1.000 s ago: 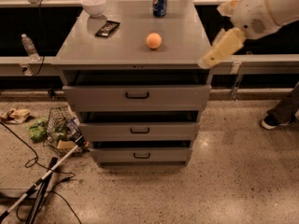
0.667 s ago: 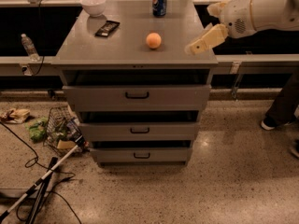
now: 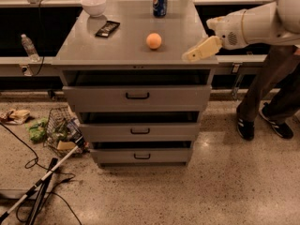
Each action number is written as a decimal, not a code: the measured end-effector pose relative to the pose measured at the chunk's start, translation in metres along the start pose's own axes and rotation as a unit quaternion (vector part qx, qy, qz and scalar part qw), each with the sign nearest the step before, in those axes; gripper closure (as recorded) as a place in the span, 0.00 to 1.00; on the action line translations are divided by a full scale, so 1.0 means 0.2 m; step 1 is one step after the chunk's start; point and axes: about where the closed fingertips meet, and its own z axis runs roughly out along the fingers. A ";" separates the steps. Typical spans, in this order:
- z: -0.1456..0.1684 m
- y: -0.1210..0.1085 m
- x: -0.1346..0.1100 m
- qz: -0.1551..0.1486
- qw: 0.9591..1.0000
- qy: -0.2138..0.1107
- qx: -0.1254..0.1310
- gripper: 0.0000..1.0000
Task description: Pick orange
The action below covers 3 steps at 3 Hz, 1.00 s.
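The orange [image 3: 153, 41] is a small round orange fruit lying near the middle of the grey cabinet top [image 3: 126, 43]. My gripper [image 3: 191, 55] comes in from the right on a white arm and hovers over the cabinet's front right corner, to the right of the orange and a little nearer the front edge. It holds nothing and is apart from the orange.
A blue soda can [image 3: 160, 2] stands at the back of the top. A white bowl [image 3: 93, 5] and a dark flat packet [image 3: 107, 28] sit at the back left. A person's legs [image 3: 269, 97] stand right of the cabinet. A basket, litter and cables [image 3: 61, 132] lie on the floor at left.
The arm has swung left and lowered, so the gripper is closer to the orange. A person's legs show more at right. The orange has not moved.
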 end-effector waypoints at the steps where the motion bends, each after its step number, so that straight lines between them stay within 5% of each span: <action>1: 0.10 -0.16 0.00 0.021 0.999 -0.024 0.043 0.00; 3: 0.52 -0.30 0.01 0.062 0.996 -0.061 0.028 0.00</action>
